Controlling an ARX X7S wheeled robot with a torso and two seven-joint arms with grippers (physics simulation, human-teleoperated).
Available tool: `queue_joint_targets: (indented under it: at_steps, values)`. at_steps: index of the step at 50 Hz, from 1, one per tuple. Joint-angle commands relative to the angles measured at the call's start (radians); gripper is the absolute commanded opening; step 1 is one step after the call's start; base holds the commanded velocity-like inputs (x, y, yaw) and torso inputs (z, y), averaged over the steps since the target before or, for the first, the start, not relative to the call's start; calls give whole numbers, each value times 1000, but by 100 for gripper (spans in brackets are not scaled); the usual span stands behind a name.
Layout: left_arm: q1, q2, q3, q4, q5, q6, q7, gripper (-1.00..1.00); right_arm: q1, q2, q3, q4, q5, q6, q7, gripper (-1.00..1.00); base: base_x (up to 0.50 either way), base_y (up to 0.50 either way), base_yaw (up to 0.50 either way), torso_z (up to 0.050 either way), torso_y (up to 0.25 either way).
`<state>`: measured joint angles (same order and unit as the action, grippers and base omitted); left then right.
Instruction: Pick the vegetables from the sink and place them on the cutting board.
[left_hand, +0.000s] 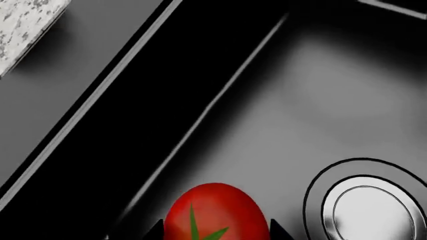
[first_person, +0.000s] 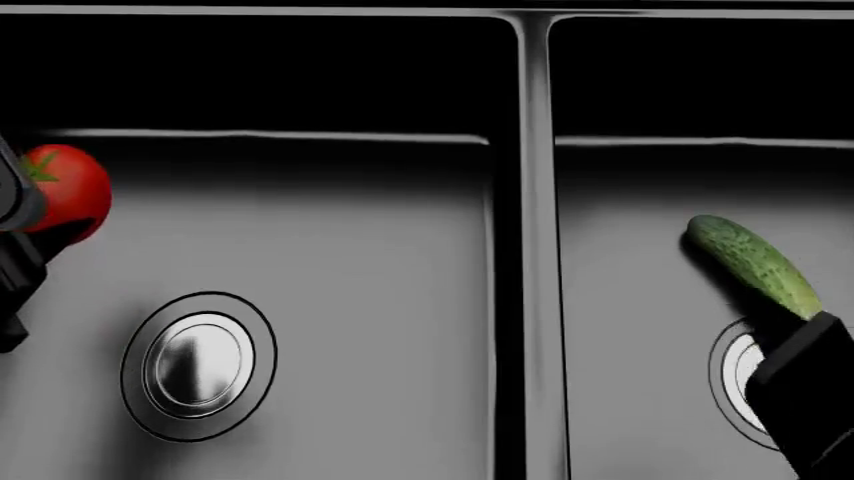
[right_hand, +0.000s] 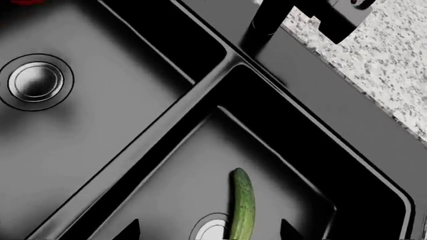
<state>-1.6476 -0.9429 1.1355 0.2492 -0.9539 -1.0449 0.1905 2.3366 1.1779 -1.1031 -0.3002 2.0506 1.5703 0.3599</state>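
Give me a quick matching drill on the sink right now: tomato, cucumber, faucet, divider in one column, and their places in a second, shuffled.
Things:
1. tomato
2. cucumber
3. faucet
4. divider

Places:
A. runs between the two basins
B. in the right basin, one end over the drain
C. on the rim beside the speckled counter
D. in the left basin, at the left gripper

Pairs: 1-D, 2-B, 3-C, 4-A
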Motion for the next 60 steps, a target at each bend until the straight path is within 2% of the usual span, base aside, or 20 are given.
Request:
queue_joint_targets:
  at_steps: [1, 5, 15, 30, 37, 45, 54, 60]
  values:
    - [4, -10, -35, 2, -10, 34, -35, -100, 19, -97, -52, 73, -599, 0, -532, 100, 0, 0, 0, 0, 0]
    - [5, -10, -34, 0, -4, 43, -32, -100, 18, -140, -85, 88, -746, -1, -668, 100, 0, 0, 0, 0, 0]
    - [-6, -15, -33, 8, -1, 37, -22, -100, -3, -197, -209, 66, -963, -25, -912, 100, 0, 0, 0, 0, 0]
    - [-9, -30, -39, 18, -9, 31, -19, -100, -132, -218, -278, 103, -978, -77, -853, 100, 0, 0, 0, 0, 0]
    - [-9, -29, -40, 18, -6, 33, -21, -100, -217, -219, -244, 126, -960, -107, -742, 100, 0, 0, 0, 0, 0]
    - [-5, -34, -32, 17, 3, 33, -17, -100, -262, -229, -265, 144, -969, -125, -721, 100, 0, 0, 0, 0, 0]
    - [3, -36, -35, 25, -5, 32, -25, -100, -342, -216, -234, 147, -929, -137, -617, 100, 0, 0, 0, 0, 0]
    - [-10, -32, -33, 28, -4, 17, -20, -100, -322, -218, -302, 138, -987, -147, -686, 100, 0, 0, 0, 0, 0]
